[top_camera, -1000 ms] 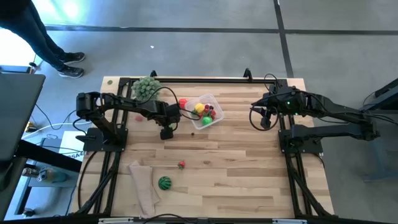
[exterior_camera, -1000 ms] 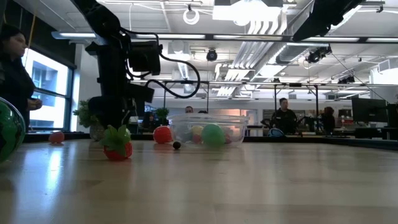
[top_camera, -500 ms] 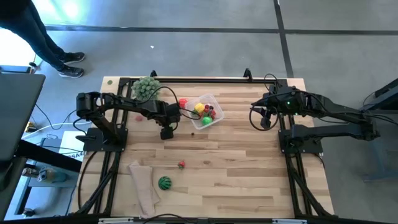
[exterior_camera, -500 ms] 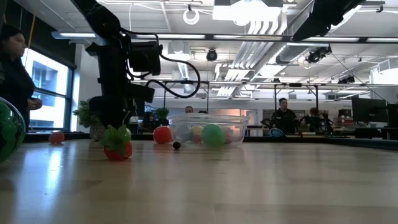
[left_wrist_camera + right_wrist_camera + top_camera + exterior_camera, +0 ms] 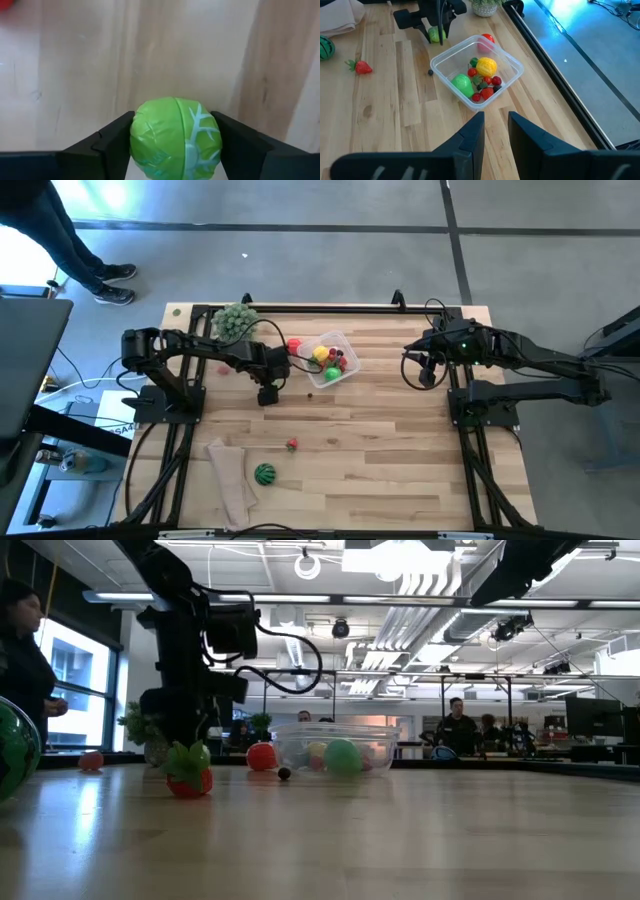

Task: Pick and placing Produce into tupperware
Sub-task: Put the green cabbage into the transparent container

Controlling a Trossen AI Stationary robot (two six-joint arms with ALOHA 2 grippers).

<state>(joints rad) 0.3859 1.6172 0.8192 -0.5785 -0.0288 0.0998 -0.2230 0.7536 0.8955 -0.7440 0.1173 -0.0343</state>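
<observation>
Jaws of the left gripper (image 5: 175,150) have been narrowing and now hug a small green cabbage ball (image 5: 176,138) low over the table (image 5: 400,450), just left of the tupperware (image 5: 328,358), so a lift looks next. Right gripper (image 5: 495,131) idles far right, fingers slightly apart, empty.

Grey concrete floor (image 5: 520,250); bright window (image 5: 85,690) and ceiling lights (image 5: 400,555) beyond.
</observation>
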